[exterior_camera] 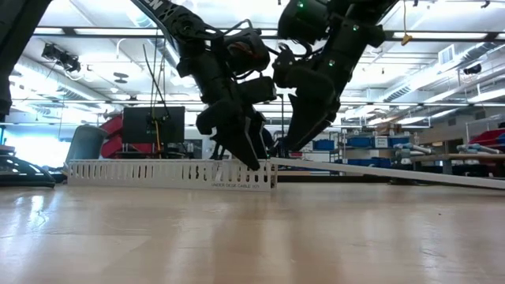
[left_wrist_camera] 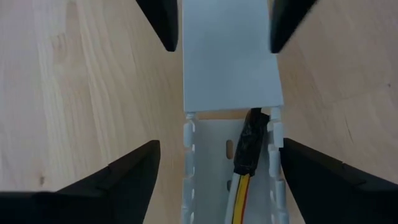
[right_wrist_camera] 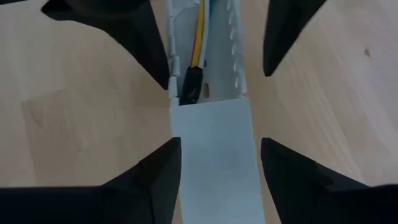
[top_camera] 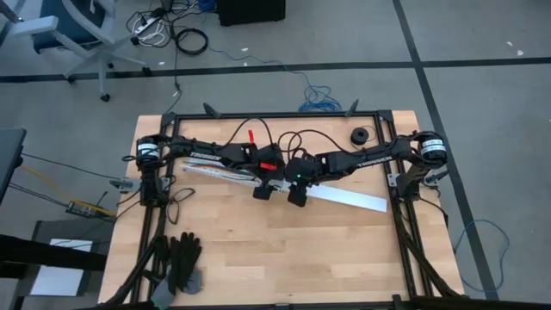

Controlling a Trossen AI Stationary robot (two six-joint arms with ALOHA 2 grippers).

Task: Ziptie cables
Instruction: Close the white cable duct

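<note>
Cables inside channel; wrist views only

Legible text on the channel and arms

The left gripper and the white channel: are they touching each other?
Apart. In the left wrist view, the left gripper straddles the channel, and bare wood shows between the left finger and the channel's walls.
</note>
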